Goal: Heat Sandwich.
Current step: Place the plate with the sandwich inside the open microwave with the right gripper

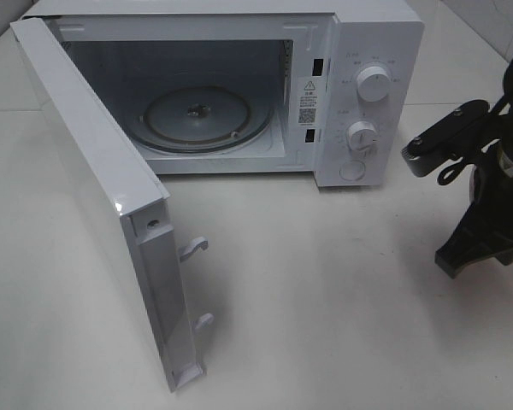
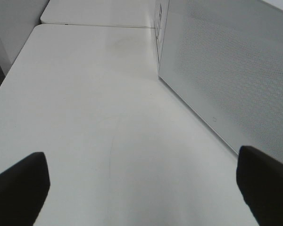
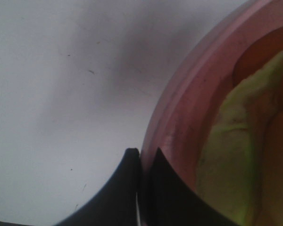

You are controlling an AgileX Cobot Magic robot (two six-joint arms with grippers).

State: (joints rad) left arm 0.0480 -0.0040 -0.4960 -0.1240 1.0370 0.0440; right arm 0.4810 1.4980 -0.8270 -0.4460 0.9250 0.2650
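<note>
Pinching the rim of a pink plate point(image 3: 179, 117) in my right gripper point(image 3: 140, 153), with the sandwich point(image 3: 231, 155) lying on it.

Largest is the white tabletop point(image 1: 325, 299), and at its far side stands a white microwave point(image 1: 385, 51) with its door point(image 1: 77, 145) swung wide toward my left and its glass turntable point(image 1: 201, 115) bare inside. My right arm point(image 1: 487, 196) shows at the right edge of the high view, to the right of the microwave's dials; only a sliver of the plate can be seen from there. In my right wrist view the gripper's fingers are pressed together on the plate's edge, one outside it and one over the rim, and the sandwich shows pale green filling next to brown crust. My left gripper point(image 2: 141, 181) is spread wide and holds nothing, low over the tabletop next to the dotted face of the door.
</note>
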